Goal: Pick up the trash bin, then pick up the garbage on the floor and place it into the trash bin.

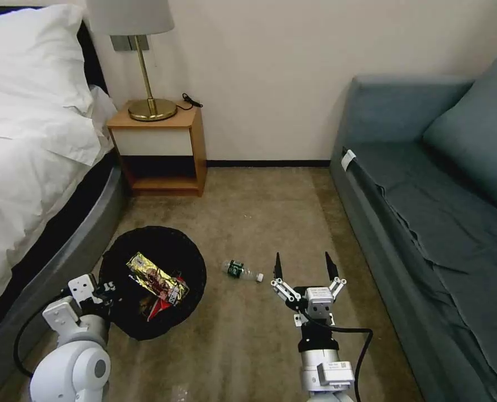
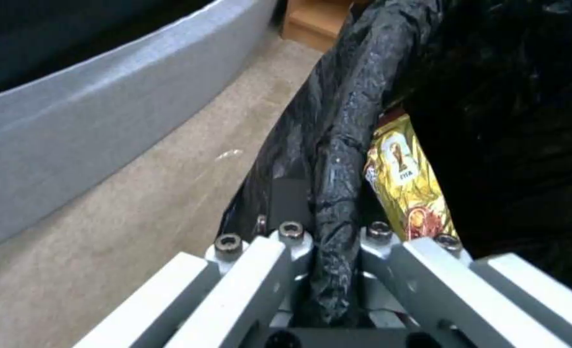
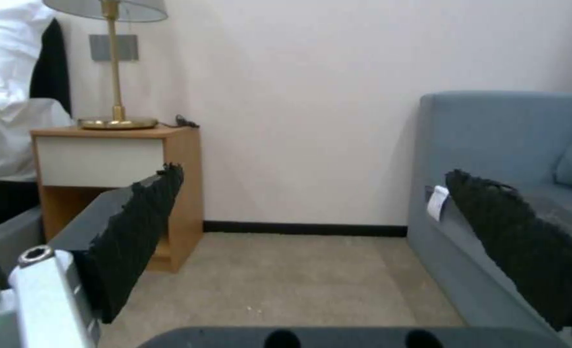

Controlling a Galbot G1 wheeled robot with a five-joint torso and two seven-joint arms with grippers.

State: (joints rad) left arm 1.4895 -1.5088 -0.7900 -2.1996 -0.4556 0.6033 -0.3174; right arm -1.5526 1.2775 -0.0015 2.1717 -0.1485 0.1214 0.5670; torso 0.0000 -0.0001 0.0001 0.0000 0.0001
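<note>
Trash bin (image 1: 173, 245) with wrappers (image 1: 156, 282) inside

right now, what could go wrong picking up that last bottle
1. The left hand is shut on the trash bin only at its rim and thin bag; the liner might slip or tear.
2. The bottle lies on its side on the carpet and could roll away from the open right hand.
</note>
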